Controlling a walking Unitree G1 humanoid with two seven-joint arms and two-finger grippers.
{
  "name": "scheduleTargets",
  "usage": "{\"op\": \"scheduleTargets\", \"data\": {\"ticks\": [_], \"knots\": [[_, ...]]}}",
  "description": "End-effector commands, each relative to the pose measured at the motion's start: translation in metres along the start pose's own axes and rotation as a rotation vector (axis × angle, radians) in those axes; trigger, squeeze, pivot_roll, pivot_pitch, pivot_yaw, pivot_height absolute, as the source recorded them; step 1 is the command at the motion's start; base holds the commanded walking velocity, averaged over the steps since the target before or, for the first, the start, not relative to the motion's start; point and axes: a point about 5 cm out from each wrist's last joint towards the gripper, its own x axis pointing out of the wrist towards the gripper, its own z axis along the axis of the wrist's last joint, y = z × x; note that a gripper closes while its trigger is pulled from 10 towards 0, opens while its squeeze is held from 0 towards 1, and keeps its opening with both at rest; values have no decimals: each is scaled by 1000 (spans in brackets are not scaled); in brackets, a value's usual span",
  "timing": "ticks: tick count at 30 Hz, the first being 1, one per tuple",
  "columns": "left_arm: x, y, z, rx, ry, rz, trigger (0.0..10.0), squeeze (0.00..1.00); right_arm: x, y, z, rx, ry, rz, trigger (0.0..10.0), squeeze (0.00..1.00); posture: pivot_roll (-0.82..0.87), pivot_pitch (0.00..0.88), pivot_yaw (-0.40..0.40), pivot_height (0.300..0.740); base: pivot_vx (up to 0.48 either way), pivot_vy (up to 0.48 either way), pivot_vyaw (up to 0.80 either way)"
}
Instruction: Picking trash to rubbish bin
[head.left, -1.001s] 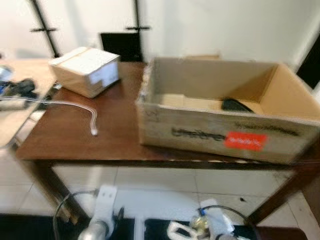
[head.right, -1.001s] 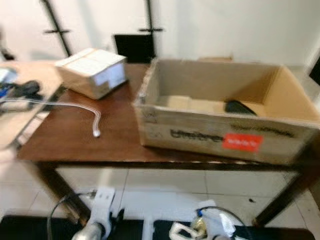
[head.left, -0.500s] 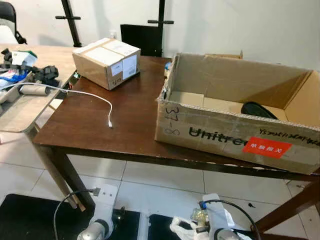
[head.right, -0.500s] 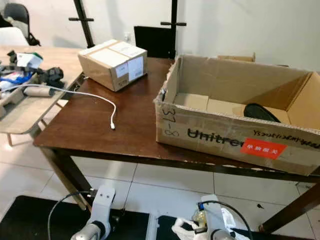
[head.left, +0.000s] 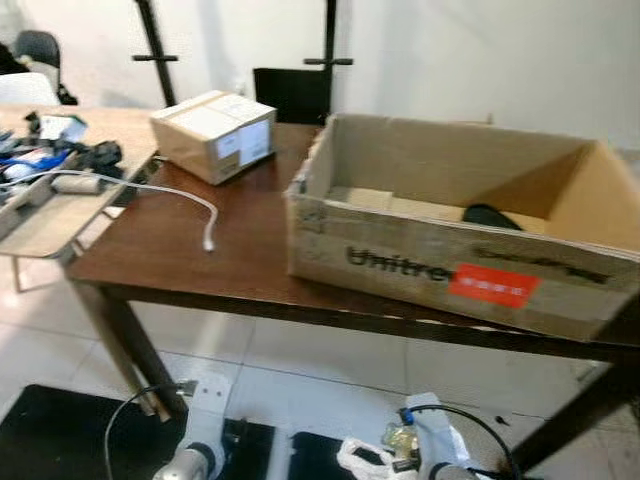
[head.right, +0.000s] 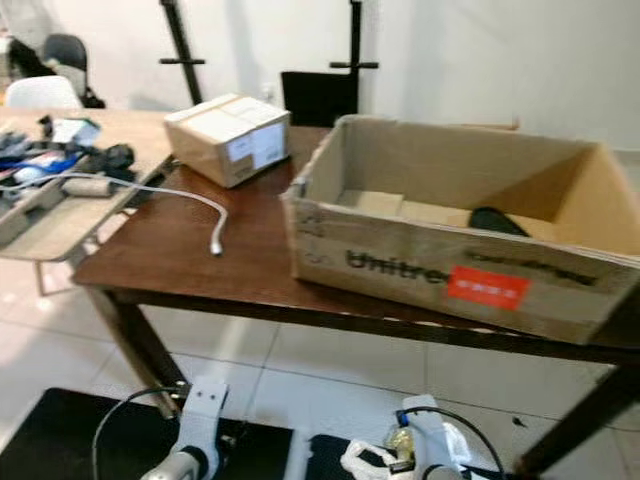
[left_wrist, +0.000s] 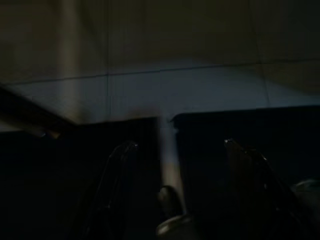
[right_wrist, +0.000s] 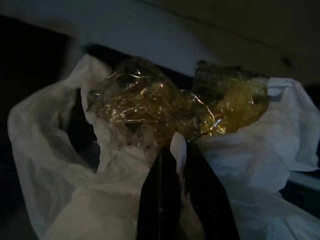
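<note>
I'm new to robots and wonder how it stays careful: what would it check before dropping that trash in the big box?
1. Trash held: ok. The right gripper is pinched shut on the white bag with crumpled yellowish wrap.
2. Left gripper free: ok, open, low over the floor.
3. Box open on top: ok.
4. Room in the box: ok, a dark item lies inside.
5. Path up to the box: cannot tell; the table edge lies between.

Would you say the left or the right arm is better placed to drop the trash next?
Right, probably: the right gripper is shut on the crumpled trash, while the left gripper hangs open, holding nothing.
</note>
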Motion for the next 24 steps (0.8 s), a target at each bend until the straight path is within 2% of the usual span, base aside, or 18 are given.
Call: {"op": "scheduleTargets", "data": {"ticks": [1, 10, 20, 24], "knots": [[-2, 3, -4, -2, 16, 9, 10000, 0, 0, 4, -3, 15, 12, 7, 10000, 0, -59, 85, 9, 740, 0, 0, 0], [-1, 0, -4, 18, 24, -17, 10000, 0, 0, 2, -3, 19, 8, 2, 10000, 0, -68, 78, 14, 740, 0, 0, 0], [-1, -1, -5, 16, 27, -20, 10000, 0, 0, 1, -2, 21, 3, -1, 10000, 0, -71, 70, 15, 740, 0, -277, 0], [-1, -1, -5, 15, 28, -20, 10000, 0, 0, 1, -2, 20, 2, -1, 10000, 0, -71, 70, 15, 740, 0, 0, 0]]}}
